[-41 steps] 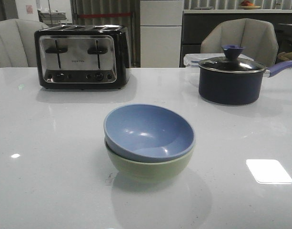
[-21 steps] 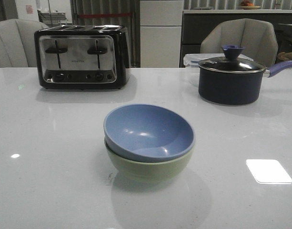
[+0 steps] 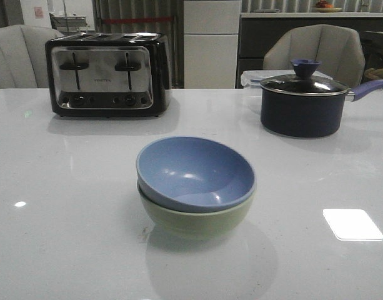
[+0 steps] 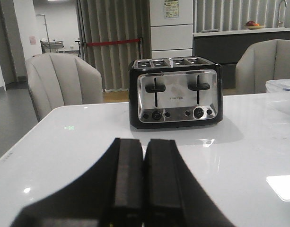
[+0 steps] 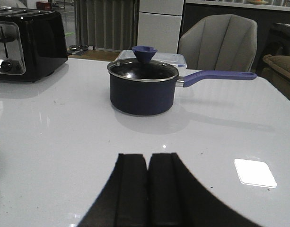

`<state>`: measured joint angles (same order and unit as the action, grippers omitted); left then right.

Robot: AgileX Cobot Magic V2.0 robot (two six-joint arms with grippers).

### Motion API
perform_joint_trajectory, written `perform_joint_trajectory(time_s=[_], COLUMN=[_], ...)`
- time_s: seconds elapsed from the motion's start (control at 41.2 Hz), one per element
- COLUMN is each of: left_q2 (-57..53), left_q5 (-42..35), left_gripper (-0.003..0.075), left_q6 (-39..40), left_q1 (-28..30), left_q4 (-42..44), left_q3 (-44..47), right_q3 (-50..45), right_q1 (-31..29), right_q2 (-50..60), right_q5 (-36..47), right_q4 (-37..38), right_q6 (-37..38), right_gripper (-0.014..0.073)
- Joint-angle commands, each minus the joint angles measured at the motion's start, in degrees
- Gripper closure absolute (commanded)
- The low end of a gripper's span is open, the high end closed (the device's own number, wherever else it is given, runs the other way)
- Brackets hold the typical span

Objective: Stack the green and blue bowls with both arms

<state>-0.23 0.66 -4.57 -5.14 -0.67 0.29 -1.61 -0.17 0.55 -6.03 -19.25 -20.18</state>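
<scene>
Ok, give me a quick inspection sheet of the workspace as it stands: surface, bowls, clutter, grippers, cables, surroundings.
Surface: glossy white table, light reflections, a faint smudge beside the bowls.
Job's things: blue bowl nested in the green bowl, slightly tilted, mid-table.
Clutter: toaster far left; lidded saucepan far right; clear container behind the saucepan.
Grippers: left gripper shut, holding nothing; right gripper shut, holding nothing; neither shows in the front view.
Cables: nothing seen.
Surroundings: grey chairs behind the table, cabinets beyond.
</scene>
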Motion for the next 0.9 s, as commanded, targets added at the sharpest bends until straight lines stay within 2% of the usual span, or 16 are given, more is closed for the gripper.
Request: perform_joint_trajectory(time_s=[0.0,0.146,0.219,0.291,0.364,0.534,0.874], left_q2=[-1.08,-1.08,-1.08,-1.08,-1.08,-1.08,-1.08], left_q5=[-5.06,-5.06,-5.06,-5.06,-5.06,-5.06,-5.06], left_gripper=[0.0627,0.0627,0.0627,0.0627,0.0627,0.0627,0.0627], left_q6=[0.51,0.51,0.51,0.51,0.51,0.51,0.51], left_q1=[-0.39,-0.39,-0.39,-0.39,-0.39,-0.39,-0.39], left_q4=[-0.44,-0.44,-0.44,-0.44,-0.44,-0.44,-0.44], left_q3=[0.13,0.13,0.13,0.13,0.13,0.13,0.13], right_q3=[0.18,0.18,0.18,0.18,0.18,0.18,0.18], right_q1=[-0.05,-0.05,-0.05,-0.05,-0.05,0.45,1.66], right_q2=[1.12,1.12,1.12,1.17,1.17,1.17,1.17], right_q5=[5.41,5.46,6.03,6.90,8.34,11.41,11.34], right_q4=[-0.67,0.19,7.85,16.96,19.96,19.85,19.85], right_q6=[-0.65,1.00,7.96,18.06,22.74,22.74,21.70], right_gripper=[0.0565,0.0565,0.0565,0.0565,0.0565,0.0565,0.0565])
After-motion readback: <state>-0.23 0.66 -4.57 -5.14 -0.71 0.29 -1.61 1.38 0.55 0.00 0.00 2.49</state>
